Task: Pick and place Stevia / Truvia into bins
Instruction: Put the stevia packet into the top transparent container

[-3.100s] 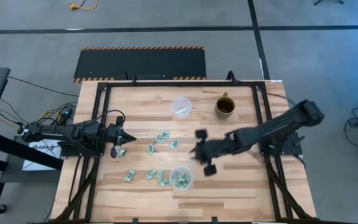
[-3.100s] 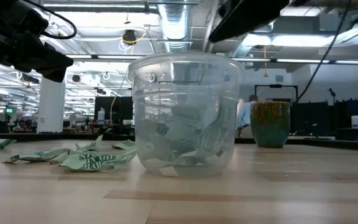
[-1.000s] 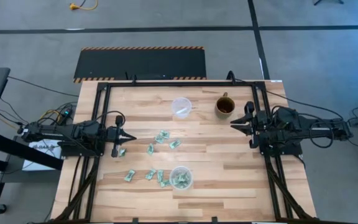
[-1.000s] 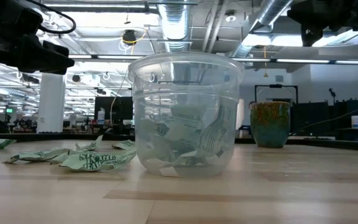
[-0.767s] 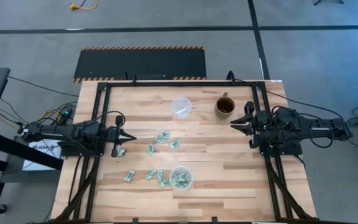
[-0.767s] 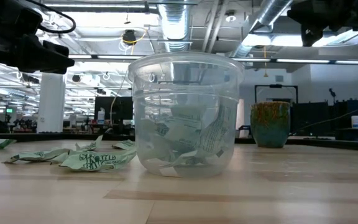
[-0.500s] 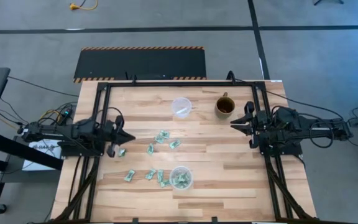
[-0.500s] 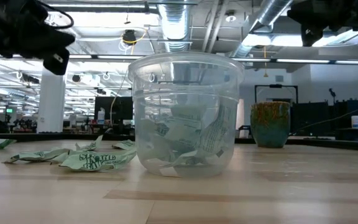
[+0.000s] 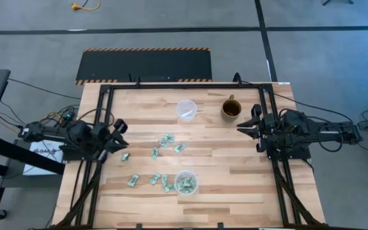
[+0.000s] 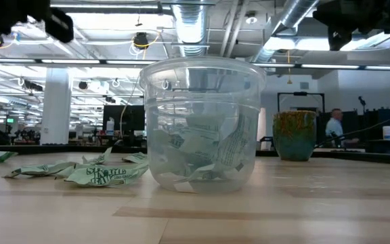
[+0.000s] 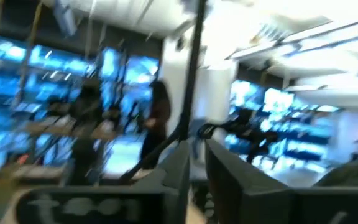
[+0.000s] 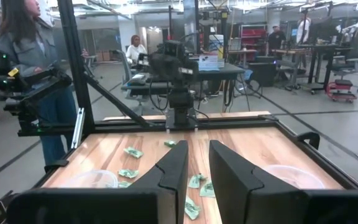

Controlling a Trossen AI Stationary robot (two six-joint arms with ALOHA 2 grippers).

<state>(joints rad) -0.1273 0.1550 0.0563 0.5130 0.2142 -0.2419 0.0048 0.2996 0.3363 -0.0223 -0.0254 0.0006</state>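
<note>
Lifted off the wooden surface (image 9: pixel 235 172), the empty left hand (image 9: pixel 119 128) is narrowly parted; the light, limp green-and-white paper sweetener packets (image 9: pixel 165 139) are best pinched mid-body.

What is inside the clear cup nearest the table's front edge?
The cup holds several green-and-white sweetener packets piled at its bottom; overlap hides the exact count.

- Sweetener packet (image 10: pixel 103 175), lying on the bench (image 10: pixel 283 210) beside the near clear cup (image 10: pixel 202 122): green lettering was printed on it, too small to read with certainty.
- No other legible text, numbers or signs.
</note>
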